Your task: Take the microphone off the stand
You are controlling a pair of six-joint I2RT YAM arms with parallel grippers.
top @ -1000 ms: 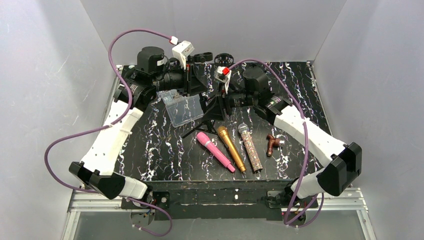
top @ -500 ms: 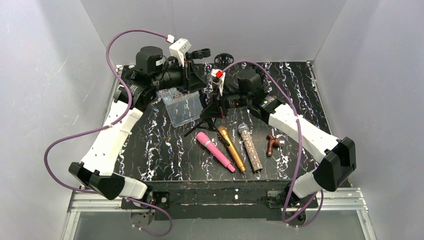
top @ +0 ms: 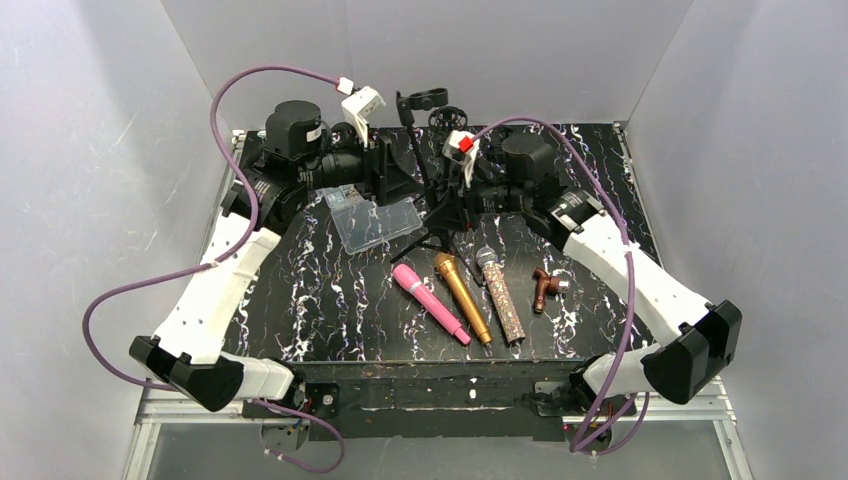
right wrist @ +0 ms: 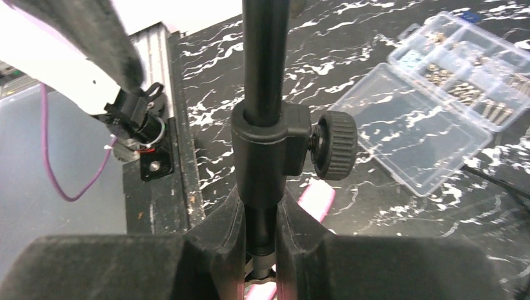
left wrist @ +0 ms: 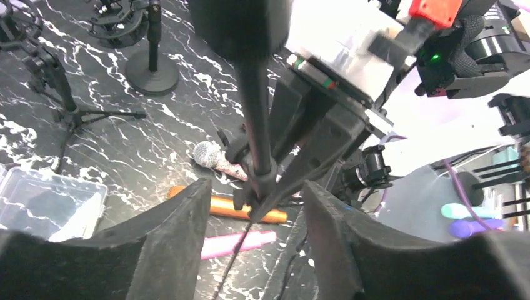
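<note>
Pink plastic, gold metal and a glitter coating identify the three microphones in the scene. The pink microphone (top: 430, 302), the gold microphone (top: 462, 297) and the glitter-coated microphone (top: 500, 295) lie side by side on the worktop (top: 320, 300) at near centre, heads pointing far. None of them touches the stand (right wrist: 265, 69); all three lie apart from it, on its near side.

The stand is a black tripod type at far centre. Its clip (top: 424, 99), at the top of the pole, appears empty in the overhead view. No microphone is seen seated in it.

Right claw (right wrist: 259, 228): clamped on the stand pole, directly below the collar (right wrist: 262, 156) with its knob (right wrist: 334, 145).

Left claw (left wrist: 253, 203): fingers apart, with the pole just beyond their tips. It holds nothing.

Status, as a judgement: the removal step looks complete, as far as the clip can be read at this size. Which of the three microphones is the task's own cannot be determined. What is left appears to be setting the stand square on its legs, releasing it and withdrawing both arms. The pole leans in the overhead view, and it cannot be confirmed that all the feet rest on the worktop.

Surroundings: a clear plastic box (top: 375, 222) lies just left of the stand. A small brown part (top: 545, 288) lies right of the glitter-coated microphone.
</note>
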